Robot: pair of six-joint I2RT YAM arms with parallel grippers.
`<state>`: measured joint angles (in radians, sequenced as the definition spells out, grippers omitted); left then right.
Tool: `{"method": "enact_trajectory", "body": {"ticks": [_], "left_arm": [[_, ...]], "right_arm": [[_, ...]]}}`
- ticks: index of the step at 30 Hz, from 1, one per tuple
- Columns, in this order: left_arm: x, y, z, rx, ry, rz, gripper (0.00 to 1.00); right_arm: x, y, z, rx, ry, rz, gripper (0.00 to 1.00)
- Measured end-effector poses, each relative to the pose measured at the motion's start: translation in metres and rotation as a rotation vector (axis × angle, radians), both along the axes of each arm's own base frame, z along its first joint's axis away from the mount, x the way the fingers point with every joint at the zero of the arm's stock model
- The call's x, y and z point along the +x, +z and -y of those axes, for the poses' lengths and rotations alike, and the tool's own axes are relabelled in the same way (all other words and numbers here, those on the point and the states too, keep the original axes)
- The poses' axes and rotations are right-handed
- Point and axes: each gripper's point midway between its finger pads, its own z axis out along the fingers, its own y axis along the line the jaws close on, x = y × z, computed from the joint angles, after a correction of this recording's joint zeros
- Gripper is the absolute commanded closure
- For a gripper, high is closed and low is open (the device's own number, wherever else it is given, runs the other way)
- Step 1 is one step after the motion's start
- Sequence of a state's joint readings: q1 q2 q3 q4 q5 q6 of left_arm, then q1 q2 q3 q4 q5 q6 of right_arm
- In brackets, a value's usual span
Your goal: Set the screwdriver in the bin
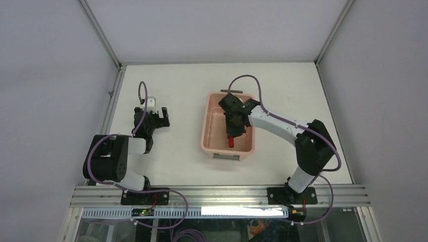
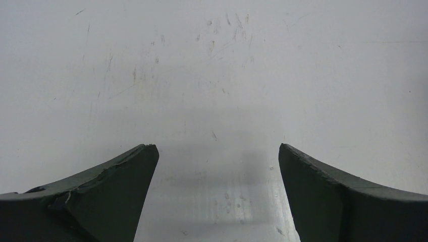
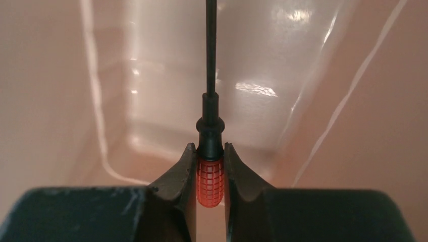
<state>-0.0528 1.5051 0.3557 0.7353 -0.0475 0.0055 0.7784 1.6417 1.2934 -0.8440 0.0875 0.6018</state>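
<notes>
Right gripper (image 3: 209, 151) pinched tight on red handle of screwdriver (image 3: 210, 177), held low inside pink bin (image 1: 204, 127); floor contact unclear. Left gripper (image 2: 217, 151) spread wide, holding nothing, above table (image 2: 212, 75).

screwdriver (image 3: 210, 179): 1 | bin (image 1: 206, 128): 1 | grey bin handles (image 1: 225, 156): 2 | table (image 1: 176, 101): 1 | arms (image 1: 275, 122): 2 | grippers: 2, namely left gripper (image 2: 218, 151) and right gripper (image 3: 210, 147)

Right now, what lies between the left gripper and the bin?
Only bare table separates the left gripper from the bin, as the top external view shows.
</notes>
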Motion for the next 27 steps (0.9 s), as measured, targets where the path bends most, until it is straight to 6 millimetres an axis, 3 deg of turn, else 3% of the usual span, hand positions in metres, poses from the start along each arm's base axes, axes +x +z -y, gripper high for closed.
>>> {"method": "enact_trajectory", "body": {"ticks": [4,6,11,16,22,23,26,27], "left_arm": [[0.000,0.000,0.000,0.000,0.000,0.000,0.01],[0.000,0.000,0.000,0.000,0.000,0.000,0.01],[0.000,0.000,0.000,0.000,0.000,0.000,0.01],[0.000,0.000,0.000,0.000,0.000,0.000,0.01],[0.000,0.000,0.000,0.000,0.000,0.000,0.01],[0.000,0.000,0.000,0.000,0.000,0.000,0.01],[0.000,0.000,0.000,0.000,0.000,0.000,0.01],[0.000,0.000,0.000,0.000,0.000,0.000,0.01]], "right_arm": [[-0.011,-0.039,0.006,-0.092,-0.001,-0.054,0.98],[-0.013,-0.051,0.005,-0.117,-0.003,-0.060,0.83],[-0.014,-0.062,0.008,-0.144,-0.024,-0.040,0.50],[-0.008,-0.061,0.009,-0.162,-0.050,0.001,0.46],[-0.007,-0.041,0.008,-0.163,-0.042,0.058,0.41],[-0.005,-0.032,0.006,-0.150,-0.038,0.075,0.35],[0.001,0.001,-0.002,-0.092,-0.029,0.139,0.04],[0.003,0.016,-0.004,-0.066,-0.016,0.170,0.01]]}}
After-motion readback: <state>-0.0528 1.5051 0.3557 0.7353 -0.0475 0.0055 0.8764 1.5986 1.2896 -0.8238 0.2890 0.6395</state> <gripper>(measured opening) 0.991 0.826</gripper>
